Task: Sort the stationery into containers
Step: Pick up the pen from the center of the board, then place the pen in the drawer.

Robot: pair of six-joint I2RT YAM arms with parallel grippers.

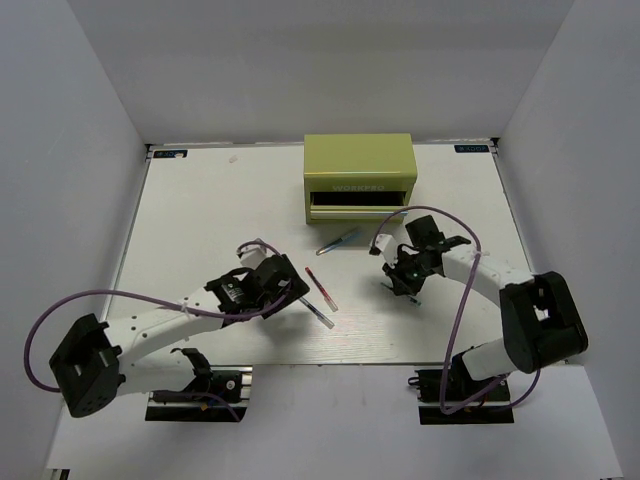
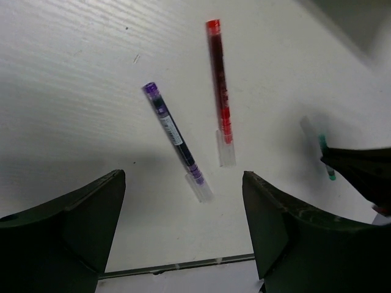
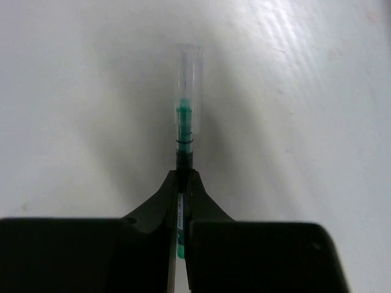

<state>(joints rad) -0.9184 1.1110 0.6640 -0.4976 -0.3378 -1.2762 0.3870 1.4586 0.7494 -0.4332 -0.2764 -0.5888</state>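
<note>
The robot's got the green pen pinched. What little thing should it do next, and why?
The right gripper is shut on the green pen, and the yellow-green chest has a drawer pulled open, facing the arms. So it should probably lift the pen and swing it toward that drawer.

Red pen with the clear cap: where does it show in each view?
Top external: the slim red clear-capped pen lies mid-table, between the two arms.
Left wrist: upper centre, beyond the open jaws.
Right wrist: not in it.
Shared landmark: the slim teal pen pinched in the right jaws shows in both wrist views.
</note>
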